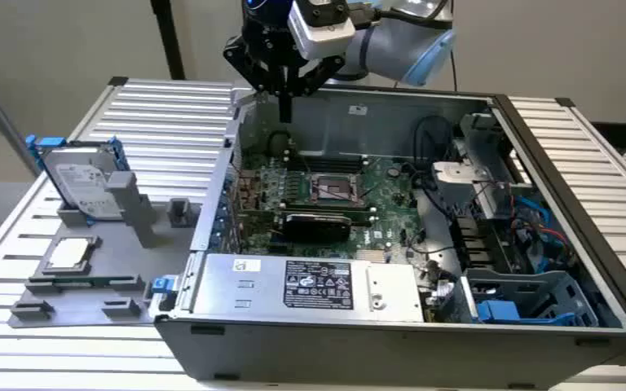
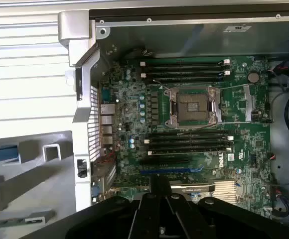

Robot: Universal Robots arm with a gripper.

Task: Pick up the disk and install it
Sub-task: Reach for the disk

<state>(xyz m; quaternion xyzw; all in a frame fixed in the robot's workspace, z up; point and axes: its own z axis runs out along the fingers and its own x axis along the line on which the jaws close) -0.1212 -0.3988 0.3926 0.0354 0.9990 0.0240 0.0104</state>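
While the disk (image 1: 78, 184) stands apart, the pincer (image 1: 284, 112) hovers, seemingly closed.

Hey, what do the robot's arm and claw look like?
The arm is silver-grey with rounded joints and a light blue cap. A pale box sits at the wrist, above a black claw built of angled links.

Blue-framed silver disk (image 1: 82, 183), green motherboard (image 1: 384, 191), dark grey case (image 1: 291, 346).
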